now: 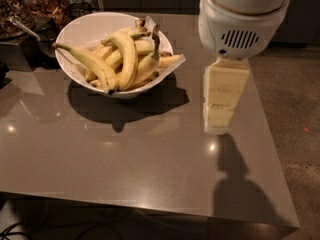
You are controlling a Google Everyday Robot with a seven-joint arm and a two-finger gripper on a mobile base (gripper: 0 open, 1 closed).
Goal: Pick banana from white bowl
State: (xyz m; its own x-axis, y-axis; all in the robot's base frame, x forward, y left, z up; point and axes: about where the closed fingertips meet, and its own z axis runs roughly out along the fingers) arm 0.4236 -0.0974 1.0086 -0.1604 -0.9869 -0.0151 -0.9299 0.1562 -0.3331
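The banana (129,59) lay on top of the pile (150,66) in the white bowl (82,29), easy to reach. The claw (218,116) hung over the table (125,159), well apart to the right. Wide or narrow, I could not tell.

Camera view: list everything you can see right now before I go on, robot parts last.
white bowl: one, glossy white, far left part of the table.
banana: one, plump yellow, on top of the pile in the bowl.
slim banana: one, yellow with a black tip, along the bowl's left side.
other bananas: several, yellow, piled in the bowl; exact count unclear.
table: one, glossy grey-brown, fills most of the view.
containers: a few, dark contents, top left corner behind the bowl.
floor: speckled grey, right of the table.
arm: one, white housing, upper right.
gripper: one, pale cream, over the table's right side, apart from the bowl.
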